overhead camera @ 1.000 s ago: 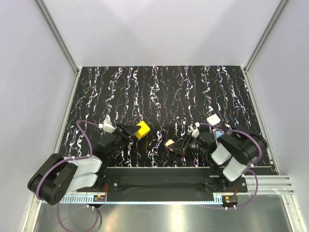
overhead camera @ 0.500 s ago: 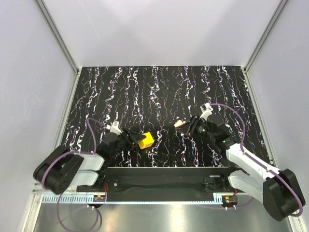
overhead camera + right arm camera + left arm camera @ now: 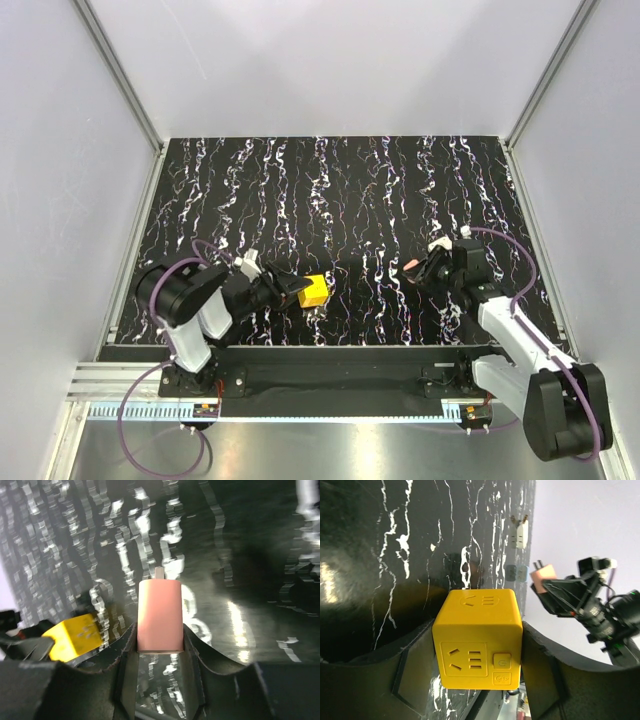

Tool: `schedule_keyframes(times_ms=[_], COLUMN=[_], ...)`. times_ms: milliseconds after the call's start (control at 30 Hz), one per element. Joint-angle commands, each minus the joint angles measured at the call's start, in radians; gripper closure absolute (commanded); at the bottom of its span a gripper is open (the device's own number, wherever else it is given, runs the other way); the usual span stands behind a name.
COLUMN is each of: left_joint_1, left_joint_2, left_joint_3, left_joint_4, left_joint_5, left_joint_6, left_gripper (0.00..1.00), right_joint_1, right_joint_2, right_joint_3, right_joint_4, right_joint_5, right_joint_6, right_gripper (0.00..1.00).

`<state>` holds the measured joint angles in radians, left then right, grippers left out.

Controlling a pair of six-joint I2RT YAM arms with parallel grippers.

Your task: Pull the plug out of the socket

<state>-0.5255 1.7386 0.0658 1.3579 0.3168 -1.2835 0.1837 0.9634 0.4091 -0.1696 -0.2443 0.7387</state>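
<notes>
The socket point(image 3: 316, 291) is a bright-yellow cube lying low over the mat, clamped between the black fingers of my left gripper point(image 3: 303, 291). In the left wrist view the socket point(image 3: 477, 637) fills the jaws, its outlet face towards the camera. The plug point(image 3: 411, 266) is a small pink block held in my right gripper point(image 3: 417, 268), apart from the socket, to its right. In the right wrist view the plug point(image 3: 159, 615) sits between the fingers with a metal prong pointing away, and the socket point(image 3: 75, 636) shows at the lower left.
The black mat with white streaks point(image 3: 330, 190) covers the table between white walls. A small white adapter with prongs point(image 3: 520, 534) and a pale grey-blue piece point(image 3: 516, 572) lie on the mat beyond the right gripper. A metal rail point(image 3: 330, 358) runs along the near edge.
My right gripper has carried the pink plug to the right, away from the socket. My left gripper has shifted the yellow socket slightly right and nearer. The gap between them has widened.
</notes>
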Motion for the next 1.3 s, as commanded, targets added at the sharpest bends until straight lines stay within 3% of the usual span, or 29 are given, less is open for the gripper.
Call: schedule_keyframes(times_ms=[0,200,233,267,300,367,633,733,867,933,1167,1267], left_joint_1=[-0.007,-0.010,-0.010,-0.010,-0.010,-0.010,-0.011,-0.022,-0.041,-0.039,-0.041,-0.042], left_joint_2=[0.134,0.121,0.119,0.119,0.119,0.116,0.001,-0.144,-0.373,-0.431,-0.386,-0.448], left_joint_3=[-0.182,-0.181,-0.181,-0.179,-0.178,-0.176,-0.159,-0.118,-0.022,0.003,0.049,0.064], left_joint_4=[0.185,0.173,0.168,0.161,0.158,0.142,-0.006,-0.240,-0.686,-0.799,-0.845,-0.936], left_joint_5=[0.008,-0.001,-0.004,-0.004,-0.005,-0.010,-0.036,-0.077,-0.165,-0.186,-0.202,-0.234], left_joint_6=[0.052,0.078,0.079,0.081,0.088,0.095,0.125,0.165,0.220,0.243,0.260,0.282], left_gripper=[0.51,0.41,0.26,0.19,0.06,0.01,0.01,0.01,0.01,0.01,0.01,0.01], right_joint_1=[-0.056,-0.131,-0.148,-0.156,-0.161,-0.171,-0.179,-0.179,-0.178,-0.178,-0.178,-0.178], right_joint_2=[0.023,0.067,0.075,0.083,0.090,0.115,0.150,0.146,0.141,0.147,0.156,0.153], right_joint_3=[0.027,0.042,0.043,0.045,0.051,0.057,0.060,0.057,0.057,0.059,0.079,0.077], right_joint_4=[-0.024,-0.021,-0.019,-0.016,-0.015,-0.008,0.027,0.028,0.031,0.031,0.038,0.038], right_joint_5=[0.010,-0.036,-0.039,-0.046,-0.053,-0.058,-0.087,-0.082,-0.084,-0.079,-0.075,-0.055], right_joint_6=[-0.065,-0.114,-0.119,-0.122,-0.125,-0.130,-0.143,-0.150,-0.153,-0.153,-0.153,-0.160], right_gripper=[1.00,1.00,1.00,1.00,1.00,1.00,1.00,1.00,1.00,1.00,1.00,1.00])
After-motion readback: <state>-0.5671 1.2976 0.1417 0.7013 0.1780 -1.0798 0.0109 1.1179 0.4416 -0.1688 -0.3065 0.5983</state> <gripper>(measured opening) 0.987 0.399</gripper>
